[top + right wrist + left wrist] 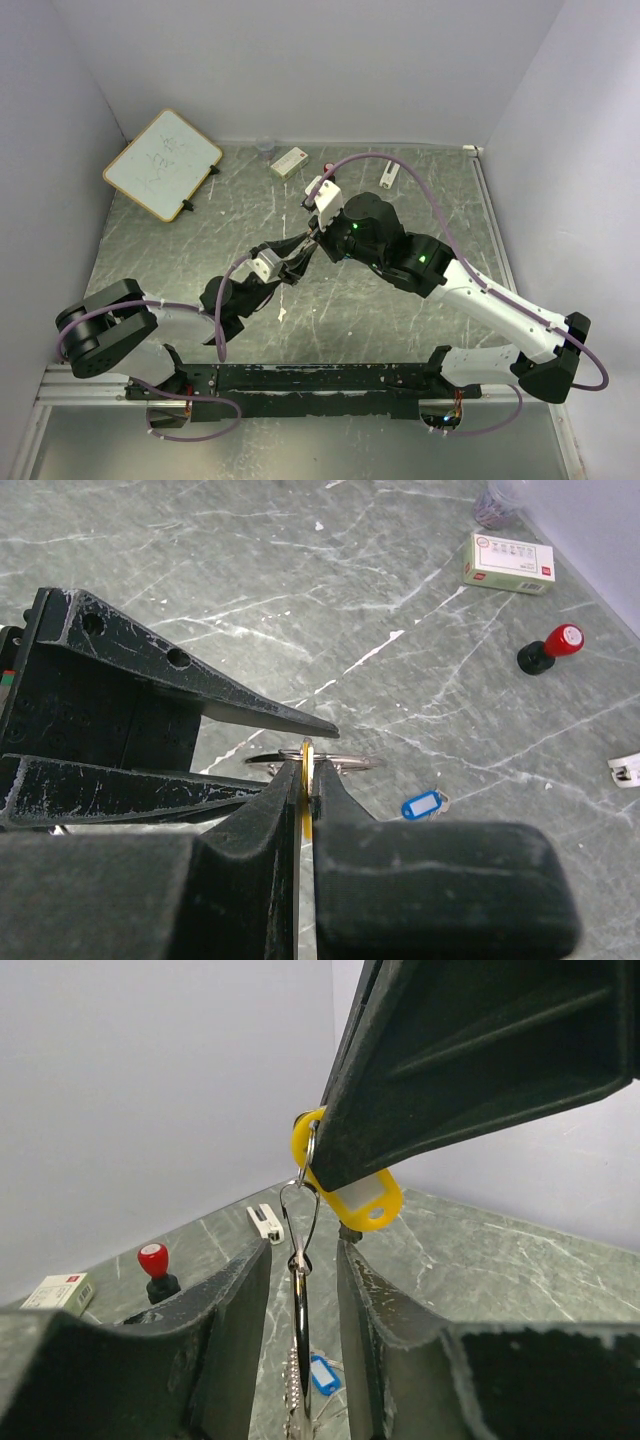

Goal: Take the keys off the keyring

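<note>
Fig. 1. Both arms meet over the middle of the green marbled table (330,335).

(a) My right gripper (308,775) is clamped flat on the yellow key tag (352,1198). The tag's clear label window carries no writing that I can read.

(b) The keyring (350,760), a thin silvery wire loop, is linked to a small ring through that tag's eyelet and is held up off the table. In the left wrist view it runs down between the fingers (225,1340) of my left gripper (302,1255). That gripper's jaws stand apart, with a gap on either side of the wire, so it grips nothing.

(c) Low on the ring I count one toothed silvery piece, seemingly a plain key (293,1385). I cannot tell whether more hang there.

(d) The second tag, a blue key tag (422,805), lies flat on the table, apart from the ring.

(e) Other items, one of each:
- a red-knobbed black stamp (548,652)
- a small white box (508,562), whose printed label is too small to read
- a small clear cup (265,147)
- a white block (265,1222)
- a wood-framed whiteboard (162,163) leaning in the far left corner, with faint, illegible marks
</note>
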You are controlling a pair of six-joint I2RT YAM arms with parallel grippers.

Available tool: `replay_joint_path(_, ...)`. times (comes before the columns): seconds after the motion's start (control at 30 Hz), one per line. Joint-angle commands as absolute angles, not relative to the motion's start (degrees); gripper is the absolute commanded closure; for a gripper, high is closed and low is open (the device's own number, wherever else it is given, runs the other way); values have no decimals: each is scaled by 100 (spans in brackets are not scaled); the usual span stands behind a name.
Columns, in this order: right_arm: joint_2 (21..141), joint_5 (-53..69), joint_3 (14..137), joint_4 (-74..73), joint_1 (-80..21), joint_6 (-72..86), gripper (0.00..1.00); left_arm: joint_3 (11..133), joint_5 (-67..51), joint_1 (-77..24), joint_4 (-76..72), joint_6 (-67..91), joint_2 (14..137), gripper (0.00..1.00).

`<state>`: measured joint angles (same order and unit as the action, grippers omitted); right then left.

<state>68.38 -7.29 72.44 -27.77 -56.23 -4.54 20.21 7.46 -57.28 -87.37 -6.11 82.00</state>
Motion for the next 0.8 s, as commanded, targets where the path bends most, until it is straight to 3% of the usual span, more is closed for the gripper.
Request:
replay_joint_path(0.0, 6830, -754, 7170, -2641, -5643, -431, 100, 2202, 766, -5749, -10135, -650, 8134, 58)
replay_joint_path(0.77, 6825, -772, 7119, -2597, -5653, -437, 100, 2109, 726, -5750, -10050, -751, 7810, 63)
